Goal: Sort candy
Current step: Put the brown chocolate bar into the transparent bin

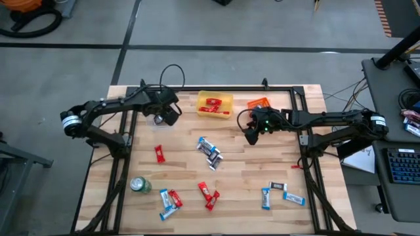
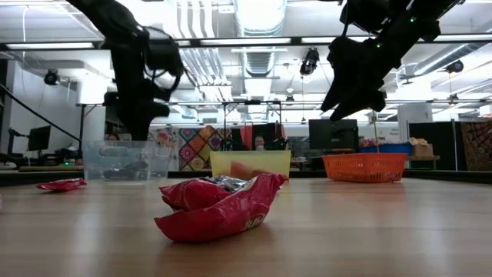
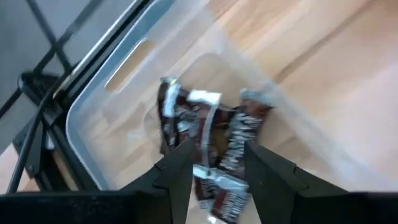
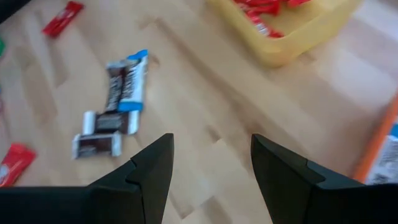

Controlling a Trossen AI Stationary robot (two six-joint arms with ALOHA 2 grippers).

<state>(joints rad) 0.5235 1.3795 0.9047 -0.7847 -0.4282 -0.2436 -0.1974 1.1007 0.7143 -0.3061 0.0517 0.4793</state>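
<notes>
Left pincer (image 3: 214,168) hangs released over brown candy (image 3: 211,124) in the clear bin (image 3: 93,118) at eleven o'clock; right pincer (image 4: 211,168) gapes empty. Loose bars (image 1: 209,151) look light, crinkly, slippery: pinch across the middle.

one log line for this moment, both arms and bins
left gripper: open over clear bin of brown candy | right gripper: open, empty, above table beside yellow bin

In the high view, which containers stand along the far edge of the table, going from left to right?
Clear bin under the left gripper → yellow bin holding red candy → orange bin beside the right gripper.
</notes>
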